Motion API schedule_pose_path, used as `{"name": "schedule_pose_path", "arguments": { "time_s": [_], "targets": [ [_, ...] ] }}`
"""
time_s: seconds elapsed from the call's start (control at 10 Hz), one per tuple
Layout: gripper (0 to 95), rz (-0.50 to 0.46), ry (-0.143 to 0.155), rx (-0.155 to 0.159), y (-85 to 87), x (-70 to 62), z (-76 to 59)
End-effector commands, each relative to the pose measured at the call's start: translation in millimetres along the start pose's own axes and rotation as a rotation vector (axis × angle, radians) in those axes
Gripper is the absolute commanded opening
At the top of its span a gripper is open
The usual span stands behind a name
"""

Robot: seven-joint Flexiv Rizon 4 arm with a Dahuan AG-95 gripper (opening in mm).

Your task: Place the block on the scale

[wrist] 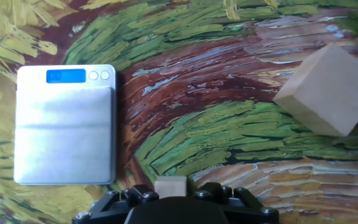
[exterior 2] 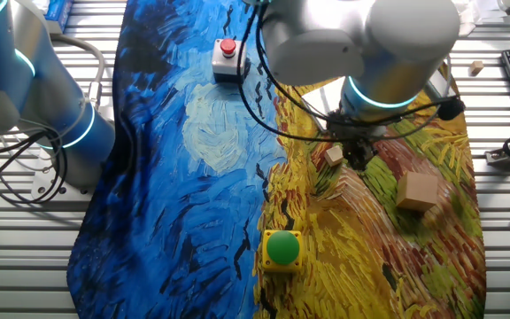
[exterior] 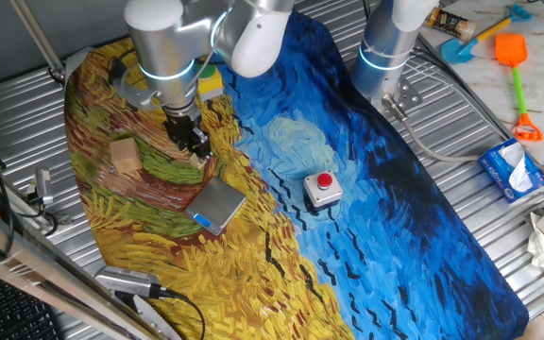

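My gripper [wrist: 171, 190] is partly open at the block [wrist: 171, 185], a small pale tan wooden cube seen between the jaws at the bottom edge of the hand view. In one fixed view the gripper [exterior: 196, 151] hangs just above the painted cloth, up and left of the scale [exterior: 217, 205]. The scale [wrist: 64, 127] lies flat with a silver top and a blue display strip, left of the gripper in the hand view. In the other fixed view the block [exterior 2: 333, 156] shows at the fingers [exterior 2: 358, 156]; the scale is partly hidden there behind the arm.
A larger tan wooden block [exterior: 126, 154] [wrist: 328, 90] [exterior 2: 419, 190] lies on the cloth beside the gripper. A grey box with a red button [exterior: 323, 188] [exterior 2: 227, 55] sits mid-cloth. A yellow box with a green button [exterior 2: 282, 250] stands near the cloth's edge. A second arm's base [exterior: 390, 47] stands at the side.
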State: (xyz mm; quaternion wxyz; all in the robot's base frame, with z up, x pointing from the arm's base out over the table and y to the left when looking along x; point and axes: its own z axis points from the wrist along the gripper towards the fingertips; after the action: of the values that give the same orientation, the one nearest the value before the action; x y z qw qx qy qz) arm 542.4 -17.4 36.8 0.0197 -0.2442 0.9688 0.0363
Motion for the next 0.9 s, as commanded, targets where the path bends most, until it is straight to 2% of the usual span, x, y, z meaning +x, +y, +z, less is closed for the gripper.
{"name": "schedule_pose_path", "arguments": {
  "time_s": [0.1,0.5,0.7,0.8,0.9],
  "targets": [
    [57.0,0.006,0.000,0.001,-0.2,-0.4,4.8],
    [57.0,0.020,-0.001,0.004,7.1,-0.2,12.3],
    [19.0,0.030,0.000,0.005,7.8,1.3,13.5],
    [19.0,0.046,-0.001,0.009,8.3,1.9,14.1],
    [0.0,0.056,0.002,0.011,8.6,2.7,14.7]
  ]
}}
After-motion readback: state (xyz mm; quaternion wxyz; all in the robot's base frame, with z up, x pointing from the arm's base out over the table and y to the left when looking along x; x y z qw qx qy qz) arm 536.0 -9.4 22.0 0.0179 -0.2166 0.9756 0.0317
